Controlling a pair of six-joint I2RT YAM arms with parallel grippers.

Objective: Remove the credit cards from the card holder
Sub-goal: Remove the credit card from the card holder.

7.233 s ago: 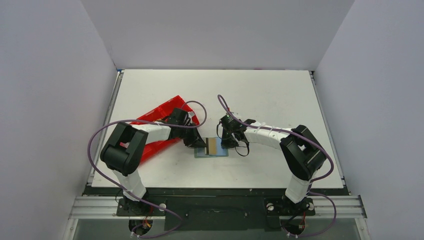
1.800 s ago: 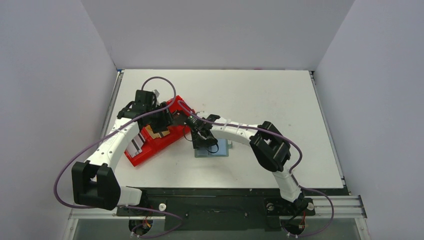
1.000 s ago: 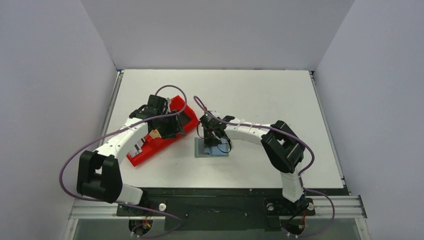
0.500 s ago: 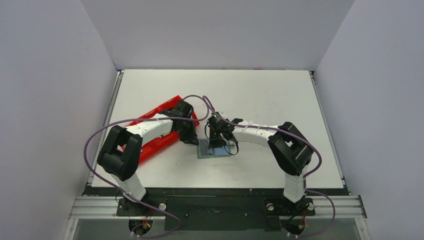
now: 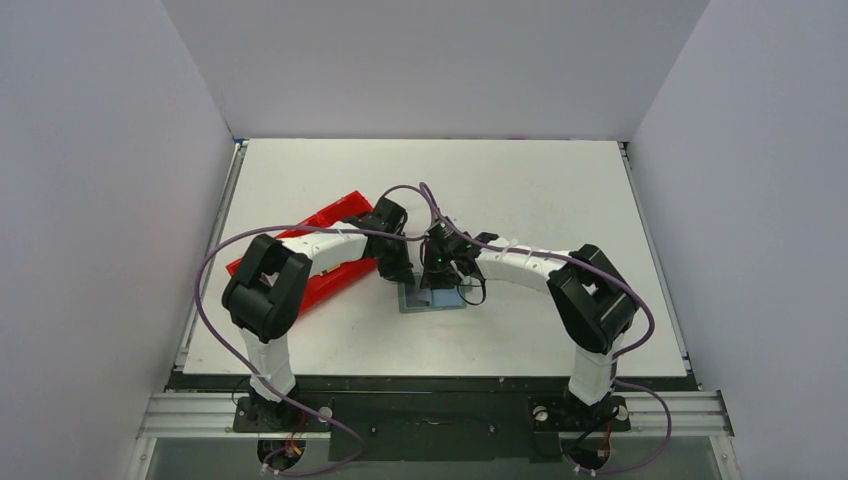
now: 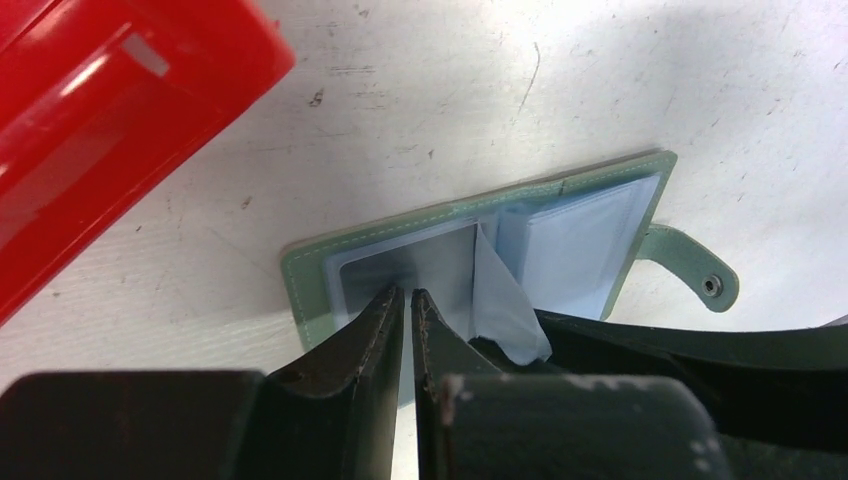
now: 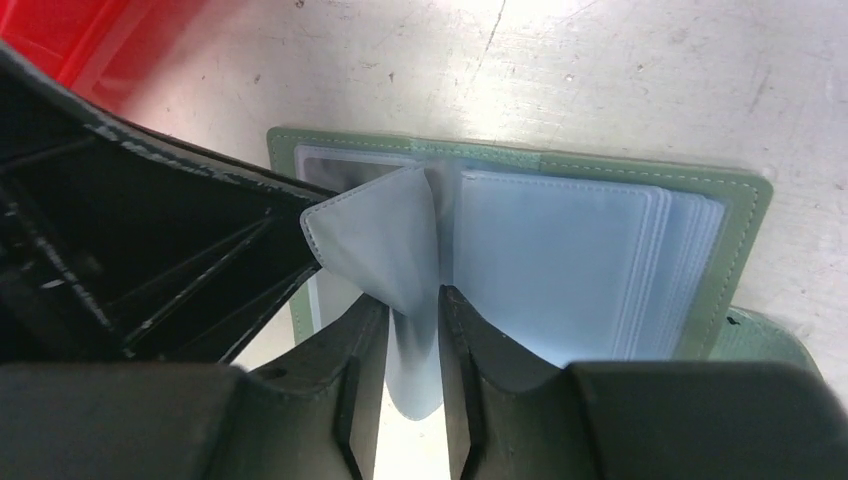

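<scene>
Centre of the top view, both arms bend inward over the open card holder [image 5: 435,300], which lies flat near a red tray [image 5: 330,215]. Only the wrist views reveal the right gripper [image 7: 412,305] straddling a raised clear sleeve [image 7: 380,235], and the left gripper [image 6: 405,300] almost pressed together.

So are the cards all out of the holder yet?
Partway. Done: the card holder lies open. In hand: the right hand straddles a lifted clear sleeve; the left hand pokes at a pocket. Left: no card shows, so I can't count what remains.
</scene>
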